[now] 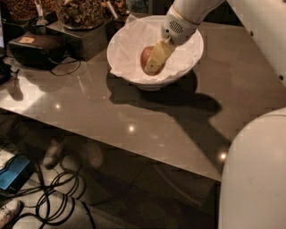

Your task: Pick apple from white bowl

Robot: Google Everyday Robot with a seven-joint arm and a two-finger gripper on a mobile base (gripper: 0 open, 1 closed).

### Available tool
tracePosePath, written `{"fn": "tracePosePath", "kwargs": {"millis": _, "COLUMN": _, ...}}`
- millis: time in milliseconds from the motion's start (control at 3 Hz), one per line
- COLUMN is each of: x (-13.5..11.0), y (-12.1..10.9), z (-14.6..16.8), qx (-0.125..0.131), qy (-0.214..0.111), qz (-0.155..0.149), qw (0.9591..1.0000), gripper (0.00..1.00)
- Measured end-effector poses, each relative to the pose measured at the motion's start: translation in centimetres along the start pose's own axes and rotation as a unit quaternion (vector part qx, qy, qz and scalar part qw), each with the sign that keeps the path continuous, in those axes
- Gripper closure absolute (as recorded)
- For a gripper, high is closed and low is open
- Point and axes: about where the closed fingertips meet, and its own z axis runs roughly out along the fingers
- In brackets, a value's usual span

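**Camera view, looking down on the worktop.** A dark grey worktop (134, 116) fills the middle of the frame. The white bowl (121, 44) stands close to the far edge, about midway along it, and is lined with crumpled white paper (134, 29). The apple (145, 54) is at the gripper inside the bowl, near its centre. Only its reddish left side shows.

The white arm (192, 9) reaches in from the far right corner. The gripper (155, 60) is down inside the bowl, with its pale yellow tip lying against the right side of the apple and covering part of it. Most of the gripper hides its own far side, so it cannot be told how wide it stands or whether it has closed on the apple.

Jars of nuts (80, 11) stand at the far left corner. A black box (35, 44) with a cord sits just in front of them, well apart from the bowl. Cables (53, 201) lie on the floor below the near edge. The robot's body (254, 179) fills the near right corner.

**Progress.** The approach looks complete: the gripper is at the apple and touching it. The apple appears to be rising with the gripper, so the lift is judged under way. What seems to remain is raising the apple clear of the rim without dragging the paper or tipping the bowl.
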Motion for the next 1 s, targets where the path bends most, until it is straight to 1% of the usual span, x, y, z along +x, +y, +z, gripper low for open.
{"fn": "tracePosePath", "kwargs": {"millis": 333, "x": -0.9, "y": 2.7, "z": -2.1, "qx": -0.004, "qy": -0.008, "qz": -0.050, "qw": 0.9987, "gripper": 1.00}}
{"fn": "tracePosePath", "kwargs": {"millis": 667, "x": -1.5, "y": 5.0, "z": -3.9, "qx": -0.005, "qy": -0.013, "qz": -0.091, "qw": 0.9957, "gripper": 1.00}}
{"fn": "tracePosePath", "kwargs": {"millis": 1000, "x": -1.7, "y": 7.2, "z": -5.4, "qx": 0.001, "qy": -0.021, "qz": -0.128, "qw": 0.9915, "gripper": 1.00}}
